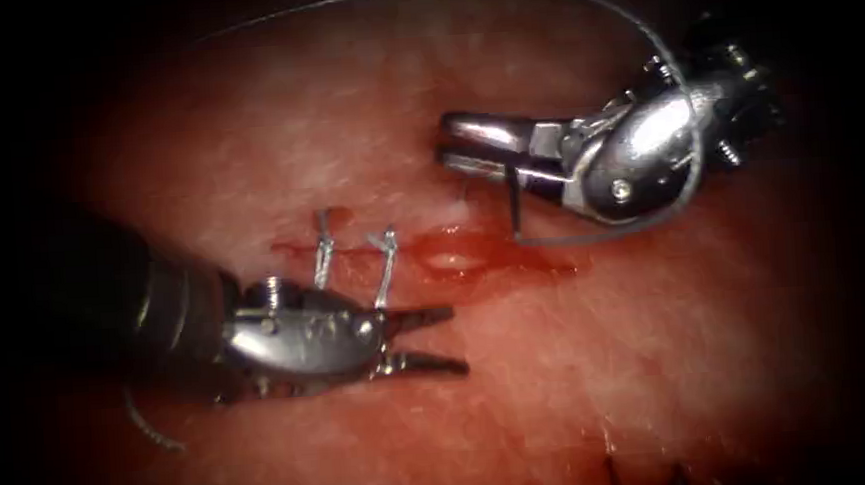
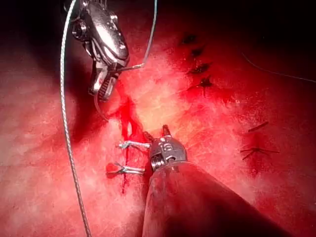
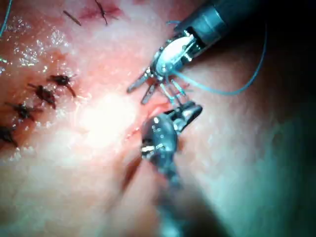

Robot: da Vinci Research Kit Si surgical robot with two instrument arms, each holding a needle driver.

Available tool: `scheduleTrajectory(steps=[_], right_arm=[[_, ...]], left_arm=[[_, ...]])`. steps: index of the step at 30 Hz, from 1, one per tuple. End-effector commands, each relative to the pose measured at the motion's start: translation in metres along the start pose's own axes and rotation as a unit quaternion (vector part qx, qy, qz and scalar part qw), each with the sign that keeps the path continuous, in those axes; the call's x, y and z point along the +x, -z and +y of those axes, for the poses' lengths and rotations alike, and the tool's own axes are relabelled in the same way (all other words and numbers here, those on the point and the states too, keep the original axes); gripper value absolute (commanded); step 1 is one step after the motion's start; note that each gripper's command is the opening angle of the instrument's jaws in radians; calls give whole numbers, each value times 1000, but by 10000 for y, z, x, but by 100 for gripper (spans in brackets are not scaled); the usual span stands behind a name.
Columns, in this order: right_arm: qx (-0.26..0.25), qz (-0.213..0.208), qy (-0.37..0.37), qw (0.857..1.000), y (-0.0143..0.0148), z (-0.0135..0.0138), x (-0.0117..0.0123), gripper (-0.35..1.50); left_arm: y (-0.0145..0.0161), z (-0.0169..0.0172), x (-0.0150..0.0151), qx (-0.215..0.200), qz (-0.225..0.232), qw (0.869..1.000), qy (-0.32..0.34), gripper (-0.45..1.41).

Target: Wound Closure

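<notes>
In the endoscope view the right claw (image 1: 446, 139) comes in from 2 o'clock, its jaws clenched on the needle (image 1: 516, 207). The needle's dark curve hangs from the jaws toward 6 o'clock and ends close to the tissue (image 1: 660, 359), at the right end of the cut (image 1: 454, 261). Whether the tip touches or enters the tissue there is hard to make out. The left wrist view shows the same needle (image 2: 100, 109) held partway along its curve, with a short stub on one side of the jaws and the longer arc on the other.

The thread (image 1: 639, 19) sweeps from 12 o'clock in a wide loop, crosses over the right tool's silver wrist and curls back beneath it toward the needle.

The left claw (image 1: 429, 341) enters from 8 o'clock and lies just below the cut, released and grasping nothing. Its two jaws are spread and point toward 3 o'clock.

Two pale stitches (image 1: 323, 249) (image 1: 386, 265) cross the left part of the cut, directly above that tool. Red fluid (image 1: 514, 263) pools along the open part to their right.

In the left wrist view a row of dark older stitches (image 2: 197, 66) sits well apart from the cut.
</notes>
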Motion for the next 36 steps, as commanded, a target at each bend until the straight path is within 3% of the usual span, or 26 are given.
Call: scheduleTrajectory(steps=[1,5,18,28,29,30,31,36], right_arm=[[1,-3,-23,1000,-6,-6,-9,-35],[8,-20,-107,994,-10,-1,-18,-35],[-5,-38,-187,982,-14,9,-22,-35],[6,-60,-303,951,-24,9,-30,-35],[14,-65,-341,938,-25,6,-31,-35],[14,-65,-341,938,-25,6,-31,-35],[19,-70,-369,926,-25,3,-34,-35],[34,-77,-426,901,-24,-6,-43,-35]], left_arm=[[-5,8,-8,-2,-1,1000,1,14],[-5,8,-8,-2,-1,1000,0,14],[-7,8,-10,-1,-2,1000,0,14],[-6,7,-11,1,-5,1000,-1,14],[-6,7,-11,1,-5,1000,-1,14],[-6,7,-11,1,-5,1000,-1,14],[-6,7,-11,1,-7,1000,-1,12],[-6,7,-12,1,-8,1000,-1,12]])
